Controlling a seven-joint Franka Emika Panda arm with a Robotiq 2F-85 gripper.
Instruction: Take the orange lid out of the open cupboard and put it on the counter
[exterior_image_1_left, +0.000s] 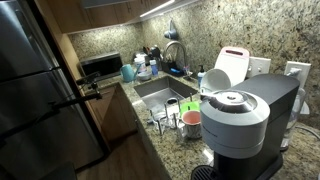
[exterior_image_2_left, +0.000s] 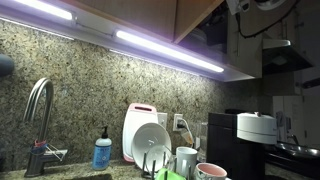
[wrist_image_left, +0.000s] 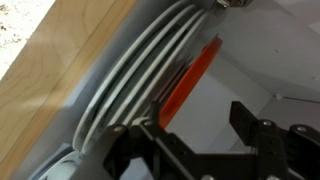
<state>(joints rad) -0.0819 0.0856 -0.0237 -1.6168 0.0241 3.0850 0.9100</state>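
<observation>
Now the pincer (wrist_image_left: 200, 145) gapes wide near the orange lid (wrist_image_left: 190, 80), which lies flat on top of white plates (wrist_image_left: 130, 85).

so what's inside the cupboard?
Wrist view: white plates lying flat in a stack, with the orange lid flat on top of them. Part of the lid is covered by the pincer, and anything deeper is hidden.
</observation>
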